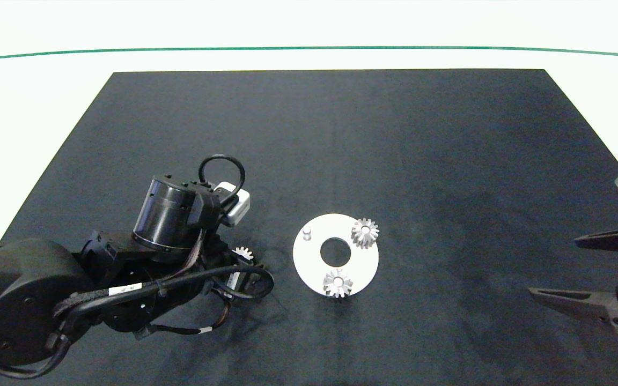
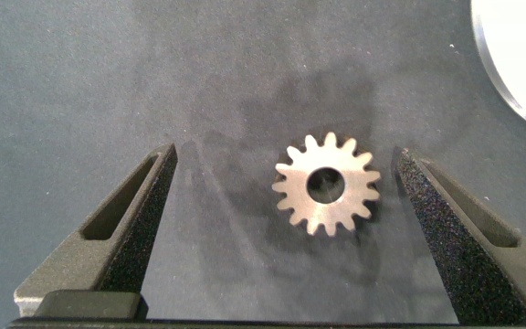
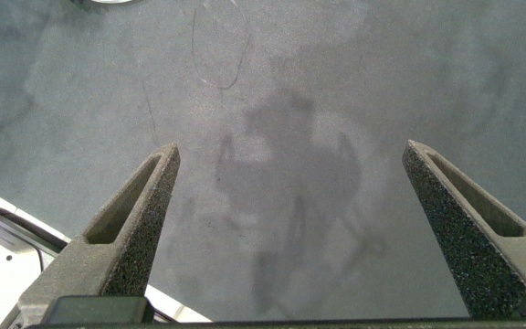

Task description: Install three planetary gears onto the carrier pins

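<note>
On the mat (image 1: 395,134) sits the disc (image 1: 365,265). Two planetary gears (image 1: 365,232) rest on it, apparently seated on carrier pins; one pin (image 1: 307,231) stands bare. The third gear (image 2: 327,184) lies left of the disc, between the left gripper (image 2: 286,187) fingers.

Head camera looks down; wrist cameras hover close above mat (image 1: 448,161).

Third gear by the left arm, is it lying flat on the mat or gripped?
Lying flat, not gripped. The third gear rests on the black mat between the open left end effector, whose fingers stand clear of its teeth.
</note>
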Controlling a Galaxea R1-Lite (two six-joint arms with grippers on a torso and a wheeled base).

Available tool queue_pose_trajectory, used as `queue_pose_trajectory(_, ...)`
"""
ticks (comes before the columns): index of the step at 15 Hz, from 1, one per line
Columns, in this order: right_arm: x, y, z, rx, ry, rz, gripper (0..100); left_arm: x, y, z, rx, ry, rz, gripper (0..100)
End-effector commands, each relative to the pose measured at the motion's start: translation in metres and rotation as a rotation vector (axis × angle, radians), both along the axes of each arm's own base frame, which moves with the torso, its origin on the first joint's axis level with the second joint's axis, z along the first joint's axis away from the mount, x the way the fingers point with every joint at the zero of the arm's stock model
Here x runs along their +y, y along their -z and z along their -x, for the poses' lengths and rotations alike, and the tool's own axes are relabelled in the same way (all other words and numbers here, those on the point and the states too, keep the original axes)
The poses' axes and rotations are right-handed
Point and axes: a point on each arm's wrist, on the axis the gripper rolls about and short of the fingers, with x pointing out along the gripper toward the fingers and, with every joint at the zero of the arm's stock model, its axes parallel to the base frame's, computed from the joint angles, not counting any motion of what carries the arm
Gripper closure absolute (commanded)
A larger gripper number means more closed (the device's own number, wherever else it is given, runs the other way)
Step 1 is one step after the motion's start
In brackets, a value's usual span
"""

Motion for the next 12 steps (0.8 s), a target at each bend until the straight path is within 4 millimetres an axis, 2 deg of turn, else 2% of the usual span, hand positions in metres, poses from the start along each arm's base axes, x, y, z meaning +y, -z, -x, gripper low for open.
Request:
queue_pose_trajectory(1, -0.0001, 0.0001, 0.0004, 0.001, -0.003, 0.004, 0, 0.0056, 0.0068, 0.002, 0.017, -0.013, -0.016, 0)
queue_pose_trajectory(5, 0.0002, 0.0006, -0.0004, 0.003, -0.003, 0.006, 0, 0.0132, 0.0125, 0.0029, 0.034, -0.035, -0.027, 2)
queue_pose_trajectory(12, 0.0, 0.0003, 0.0, 0.002, -0.003, 0.005, 0, 0.0115, 0.01, 0.004, 0.026, -0.03, -0.016, 17)
